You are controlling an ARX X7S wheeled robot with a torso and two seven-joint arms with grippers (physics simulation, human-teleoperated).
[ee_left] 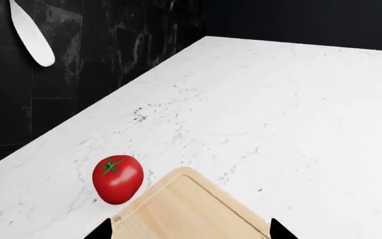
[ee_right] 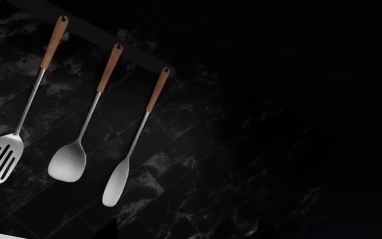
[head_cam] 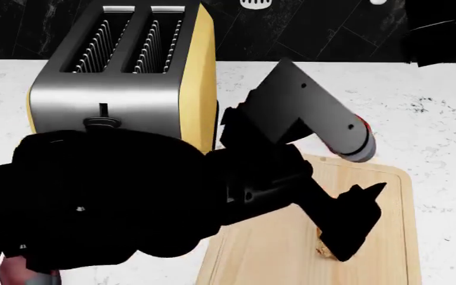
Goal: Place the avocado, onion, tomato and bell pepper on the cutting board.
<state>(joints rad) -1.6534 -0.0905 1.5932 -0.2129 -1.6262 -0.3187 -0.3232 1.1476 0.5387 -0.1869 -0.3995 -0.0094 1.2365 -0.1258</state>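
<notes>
While our left arm reaches across the cutting board [head_cam: 370,237], its gripper [head_cam: 347,228] hangs over the board's middle, and in the left wrist view only two dark fingertips [ee_left: 101,230] show at the frame's edge, set well apart with nothing between them, so we read the jaws as spread. From that same camera we see the tomato [ee_left: 117,179] lying on the white marble counter [ee_left: 277,109], just beside a rounded corner of the board, seemingly touching its edge, green stem cap turned up. Near the gripper in the head view, a small orange-tan patch [head_cam: 323,249] shows on the board; we cannot tell what it is. At the board's far edge, a red and grey-blue shape [head_cam: 361,142] peeks from behind our arm's link, too hidden to name with certainty. A yellow-sided toaster [head_cam: 125,77] stands on the counter next to the board's left edge. Our right wrist camera faces the dark tiled wall, where a slotted turner [ee_right: 2,159], a spoon [ee_right: 68,162] and a spatula [ee_right: 116,184] hang from a rail; whether the right gripper is spread or pressed together, we cannot tell.
</notes>
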